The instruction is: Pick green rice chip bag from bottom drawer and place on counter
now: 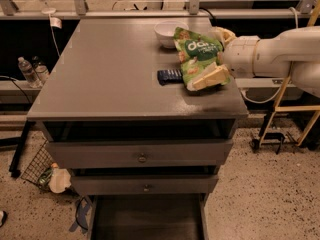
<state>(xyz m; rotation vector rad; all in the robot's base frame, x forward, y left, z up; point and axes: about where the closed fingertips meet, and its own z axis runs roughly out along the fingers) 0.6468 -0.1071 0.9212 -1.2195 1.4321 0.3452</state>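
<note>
You have two bottles (31, 70) left of the cabinet. The counter (110, 74) carries one dark blue wrapper (170, 76) right of centre and one white bowl (166, 33) at its back edge. Near its right edge, the gripper (206, 59) holds its jaws open at one green rice chip bag (197, 51). The bottom drawer (145, 219) stands open.

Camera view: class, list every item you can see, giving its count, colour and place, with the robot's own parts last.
chip bag: one, green, on the counter's right side
bowl: one, white, at the counter's back, left of the bag
wrapper: one, dark blue, on the counter beside the bag
counter: one, grey, cabinet top
upper drawers: two, grey, under the counter
bottom drawer: one, grey, lowest, pulled open
bottles: two, clear, left of the cabinet
wire basket: one, dark, on the floor, lower left
arm: one, white, reaching in from the right
tool: one, cream, open at the chip bag
</note>
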